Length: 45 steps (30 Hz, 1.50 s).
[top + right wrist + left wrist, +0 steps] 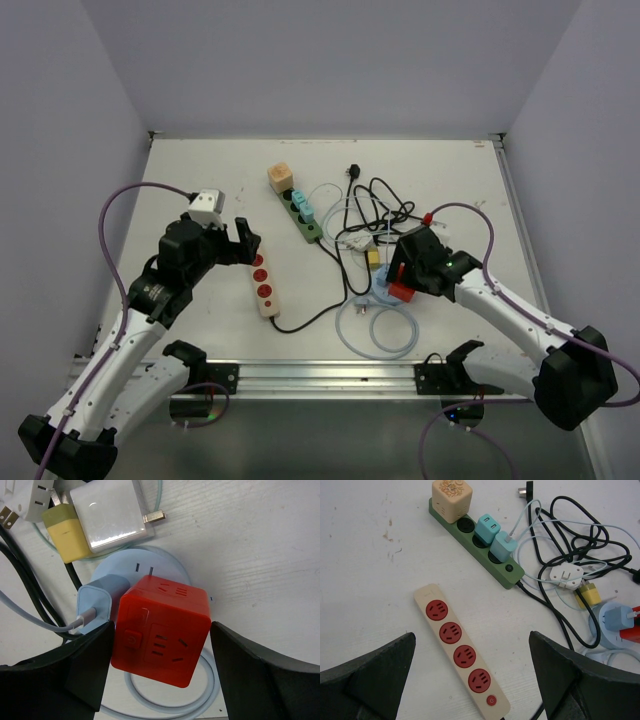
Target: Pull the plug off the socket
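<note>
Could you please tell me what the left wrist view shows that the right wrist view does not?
Only the left wrist view shows the cream power strip with red sockets and the green power strip carrying a beige cube and two teal chargers. Only the right wrist view shows the red cube socket whole, with its button. Both show the yellow plug, the pale blue charger and black cables.
</note>
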Tool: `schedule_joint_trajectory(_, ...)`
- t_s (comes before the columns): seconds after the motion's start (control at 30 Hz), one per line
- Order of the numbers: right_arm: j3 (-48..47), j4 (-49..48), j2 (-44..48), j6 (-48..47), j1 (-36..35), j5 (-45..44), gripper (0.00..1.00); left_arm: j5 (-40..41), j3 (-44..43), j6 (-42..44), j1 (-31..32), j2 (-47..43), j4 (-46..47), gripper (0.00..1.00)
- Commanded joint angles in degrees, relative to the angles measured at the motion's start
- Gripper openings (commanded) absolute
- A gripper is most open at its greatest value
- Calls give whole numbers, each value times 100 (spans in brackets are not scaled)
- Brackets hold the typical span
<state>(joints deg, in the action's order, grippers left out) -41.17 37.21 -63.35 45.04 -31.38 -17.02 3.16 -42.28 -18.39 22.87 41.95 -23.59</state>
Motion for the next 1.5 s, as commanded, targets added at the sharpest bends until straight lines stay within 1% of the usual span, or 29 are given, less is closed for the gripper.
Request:
schedule_joint_trajectory(0.0, -84, -154, -46, 260, 17, -179, 80, -140, 45, 134, -37, -56, 153, 100)
schedule_joint_trajectory(0.07, -111, -74, -89, 260, 9, -232, 78, -157, 53, 134, -37, -56, 162, 100)
schedule_joint_trajectory(0.13, -67, -91, -116, 260, 17, -197, 72, -193, 53, 143, -37, -56, 171, 100)
schedule_joint_trajectory(0.17, -32, -117, -186, 251, 17, -171, 68, -201, 36, 134, -46, -82, 180, 100)
schedule_joint_trajectory(0.2, 21, -187, -221, 243, 9, -92, 66, -210, 45, 143, -37, -82, 188, 100)
schedule_joint_trajectory(0.23, 47, -205, -282, 242, 9, -57, 60, -193, 45, 134, -37, -100, 189, 100)
schedule_joint_trajectory(0.3, 65, -223, -441, 208, 9, 14, 52, -175, 45, 134, -37, -135, 180, 99)
schedule_joint_trajectory(0.4, -31, -144, -424, 155, 17, 93, 39, -140, 45, 125, -46, -196, 206, 100)
schedule_joint_trajectory(0.43, -75, -100, -371, 146, 17, 111, 28, -140, 45, 117, -37, -196, 206, 99)
schedule_joint_trajectory(0.5, -250, -30, -109, 85, 9, 137, 17, -184, 36, 82, -46, -196, 285, 100)
schedule_joint_trajectory(0.53, -330, 49, 15, 58, 9, 128, 8, -288, 27, 55, -37, -196, 320, 100)
schedule_joint_trajectory(0.57, -426, 110, 112, 32, 17, 111, 4, -289, 27, -15, -46, -188, 355, 100)
schedule_joint_trajectory(0.6, -627, 215, 304, 5, 9, 102, 0, -551, 36, -67, -46, -179, 443, 100)
schedule_joint_trajectory(0.67, -796, 252, 481, -21, 17, 172, 0, -737, 80, -208, -37, -135, 540, 100)
schedule_joint_trajectory(0.73, -875, 59, 797, -4, 17, 303, 0, -1000, 150, -357, -46, -83, 610, 100)
schedule_joint_trajectory(0.77, -823, -107, 937, 66, 9, 391, 0, -1175, 211, -532, -46, -56, 680, 100)
schedule_joint_trajectory(0.8, -692, -413, 1034, 136, 9, 531, 0, -1543, 290, -629, -37, -56, 898, 100)
schedule_joint_trajectory(0.87, -525, -766, 1307, 312, 9, 708, 0, -1852, 562, -1023, -46, -38, 1110, 100)
schedule_joint_trajectory(0.9, -350, -1046, 1369, 382, 9, 761, 0, -2219, 668, -1165, -37, -47, 1416, 100)
schedule_joint_trajectory(0.93, -270, -1188, 1413, 444, 9, 813, 0, -2397, 904, -1315, -37, -56, 1610, 99)
schedule_joint_trajectory(1.0, -68, -1522, 1431, 576, 9, 945, 0, -2792, 1098, -1737, -37, -91, 2103, 100)
schedule_joint_trajectory(1.07, 64, -1804, 1352, 733, 9, 1226, 0, -2987, 1336, -2035, -37, -82, 2585, 100)
schedule_joint_trajectory(1.1, 187, -2110, 1317, 769, 0, 1305, 0, -3049, 1380, -2098, -20, -73, 2658, 100)
schedule_joint_trajectory(1.17, 258, -2375, 1151, 840, 0, 1578, 0, -3023, 1459, -2177, 50, -65, 2798, 100)
schedule_joint_trajectory(1.27, 258, -2754, 1001, 857, -9, 1841, 0, -2778, 1451, -2125, 375, 84, 2912, 100)
schedule_joint_trajectory(1.33, 250, -3008, 878, 866, -9, 1964, 0, -2435, 1390, -2098, 875, 251, 2948, 100)
schedule_joint_trajectory(1.37, 189, -3088, 842, 875, -9, 2148, 0, -2347, 1372, -2072, 1059, 478, 3018, 100)
schedule_joint_trajectory(1.4, 162, -3175, 746, 875, -18, 2219, 0, -2224, 1354, -2072, 1401, 593, 3088, 100)
schedule_joint_trajectory(1.47, 48, -3202, 658, 832, -35, 2342, 0, -2074, 1337, -2107, 1797, 936, 3263, 100)
